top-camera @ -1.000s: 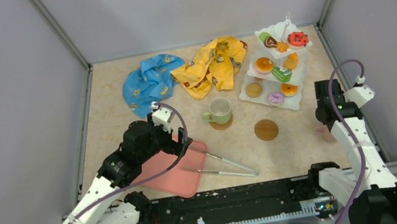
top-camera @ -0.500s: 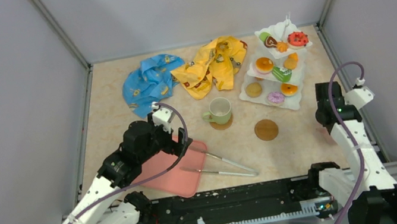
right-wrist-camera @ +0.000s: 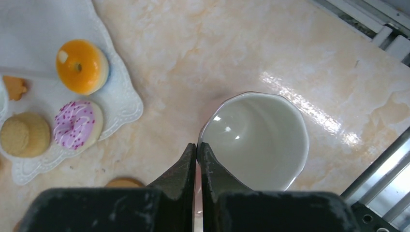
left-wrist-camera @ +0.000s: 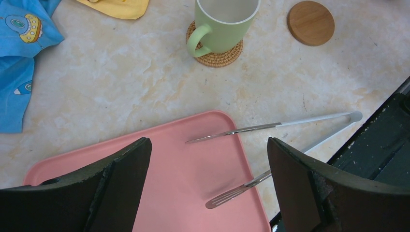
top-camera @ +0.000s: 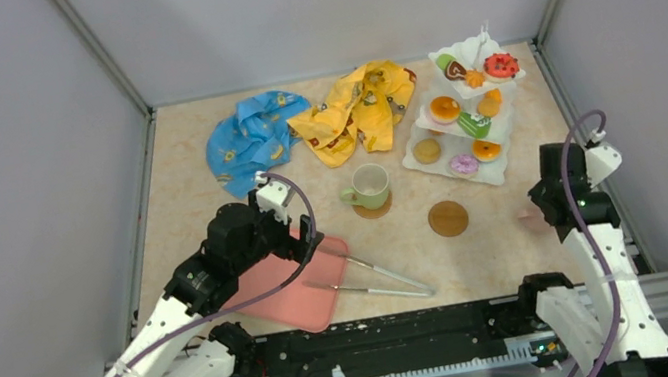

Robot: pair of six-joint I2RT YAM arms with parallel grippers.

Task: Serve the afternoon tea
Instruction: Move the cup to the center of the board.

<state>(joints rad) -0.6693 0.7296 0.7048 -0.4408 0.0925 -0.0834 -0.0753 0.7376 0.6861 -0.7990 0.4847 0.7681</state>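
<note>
My right gripper (right-wrist-camera: 197,145) is shut on the rim of the pink mug (right-wrist-camera: 256,140), with one finger inside and one outside. In the top view the mug (top-camera: 527,216) sits at the table's right, just left of that gripper (top-camera: 540,206). The white tiered stand (top-camera: 439,172) with toy pastries is behind it; an orange donut (right-wrist-camera: 81,66) and a pink donut (right-wrist-camera: 77,124) lie on its bottom plate (right-wrist-camera: 121,104). The pale green mug (top-camera: 369,186) stands on a woven coaster (left-wrist-camera: 215,57). A bare wooden coaster (top-camera: 448,218) lies between the mugs. My left gripper (left-wrist-camera: 208,145) hangs open over the pink tray (left-wrist-camera: 193,174).
Metal tongs (top-camera: 380,277) lie half on the pink tray (top-camera: 287,302), tips on it and handles on the table. Blue cloth (top-camera: 246,137) and yellow cloth (top-camera: 357,104) are crumpled at the back. Walls enclose the table; a black rail (top-camera: 393,331) runs along the near edge.
My right gripper has shut on the pink mug's rim, and the arm has shifted, bringing the mug slightly left. The left arm has not moved.
</note>
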